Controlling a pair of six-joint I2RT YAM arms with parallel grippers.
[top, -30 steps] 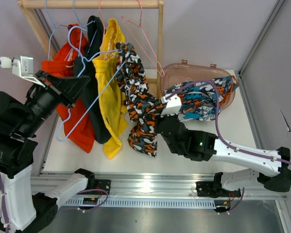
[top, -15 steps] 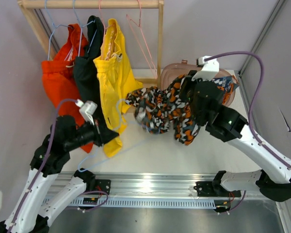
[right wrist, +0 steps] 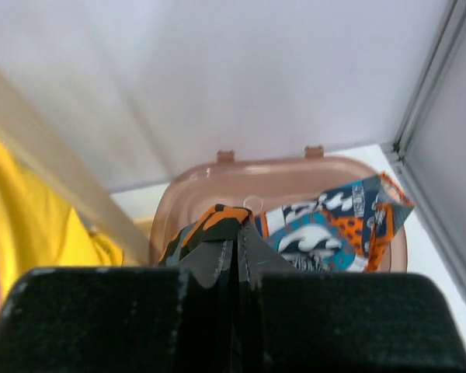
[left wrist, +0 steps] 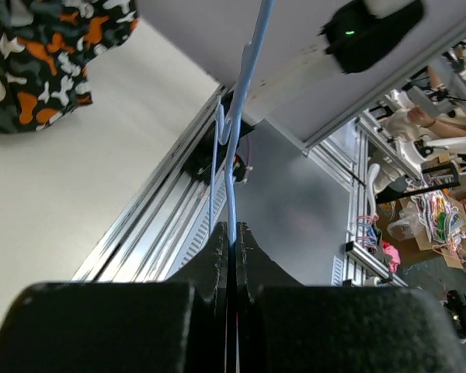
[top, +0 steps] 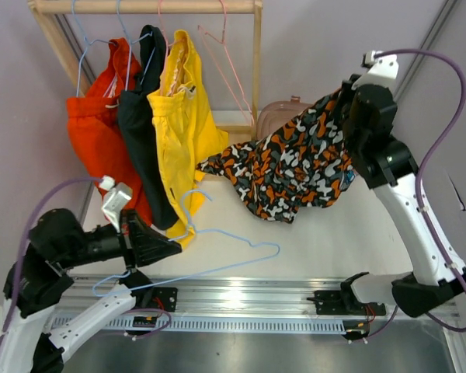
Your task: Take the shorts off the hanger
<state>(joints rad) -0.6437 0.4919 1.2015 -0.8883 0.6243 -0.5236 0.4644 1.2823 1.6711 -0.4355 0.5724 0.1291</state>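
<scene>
So the right tool (right wrist: pixel 234 242) is up in the upper right of the top view, pinched shut on a fold of the black-white-orange shorts (top: pixel 295 159). They drape down and left in the air over the table (top: pixel 326 241), far end just beside the yellow shorts (top: pixel 182 132). The left tool (left wrist: pixel 231 233) sits lower left, clamped on the wire of the blue hanger (left wrist: pixel 258 31), which is bare and apart from the patterned pair. The orange-red shorts (top: pixel 93 132), black shorts (top: pixel 140 132) and the yellow ones hang on the wooden rack (top: pixel 256 70) upper left. The teal patterned shorts (right wrist: pixel 326 233) lie in the pink tub (right wrist: pixel 279 183)
</scene>
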